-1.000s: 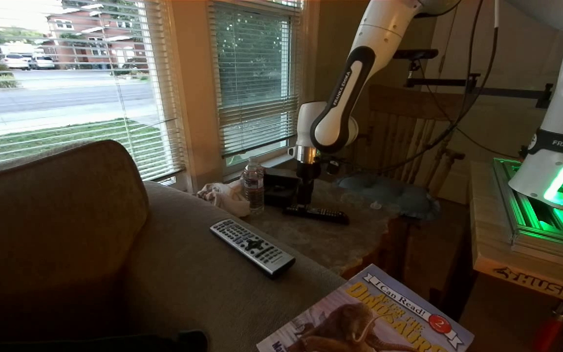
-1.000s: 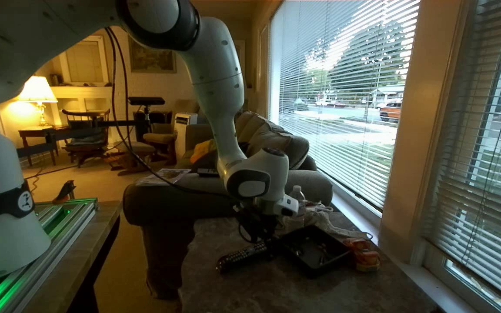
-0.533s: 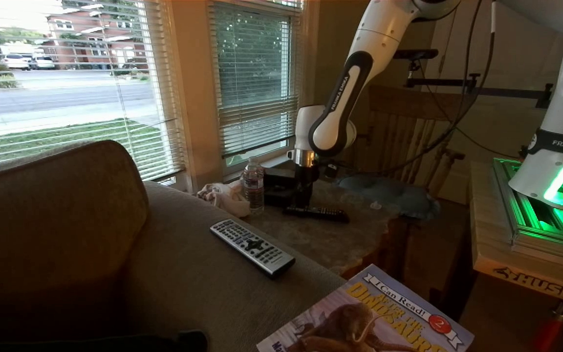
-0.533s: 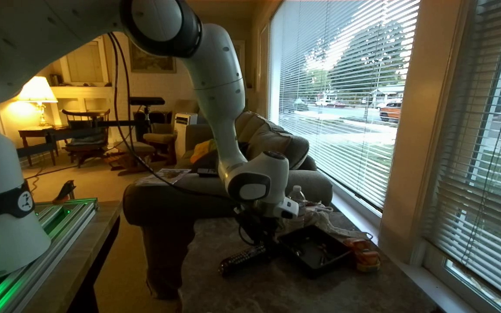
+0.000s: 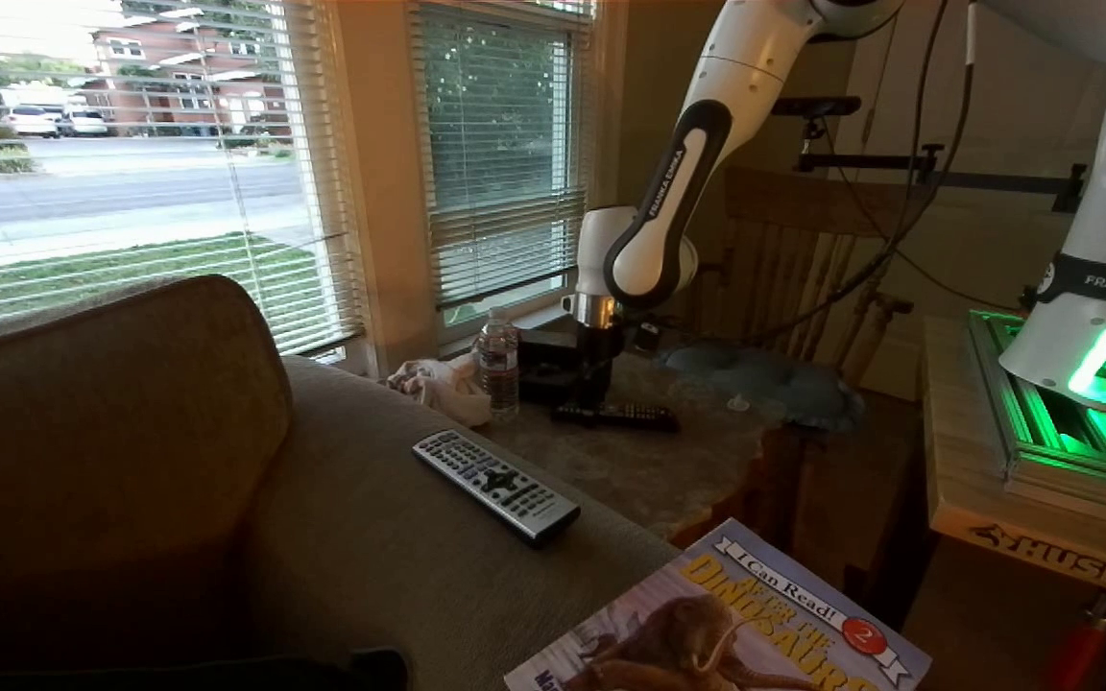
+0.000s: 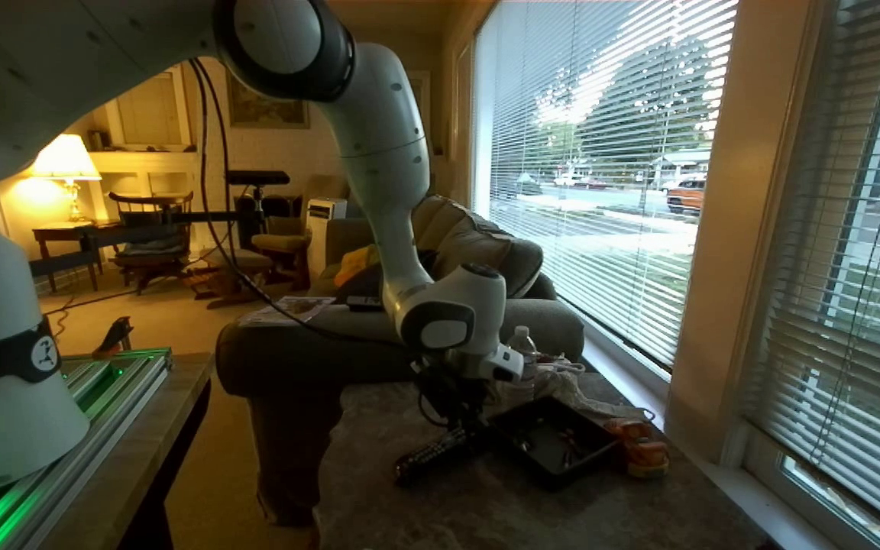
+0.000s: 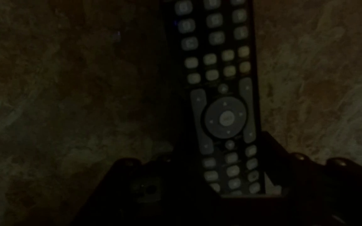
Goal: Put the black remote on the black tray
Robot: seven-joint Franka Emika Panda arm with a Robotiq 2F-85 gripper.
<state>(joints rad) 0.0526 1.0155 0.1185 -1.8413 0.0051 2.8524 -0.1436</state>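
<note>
My gripper is clamped on the black remote, between the black tray and my edge of the desk. I cannot tell if the remote touches the desk. The tray sits nearer the window edge. A clear bottle stands by the far window corner. Past the far edge, a silver remote lies on the couch arm.
</note>
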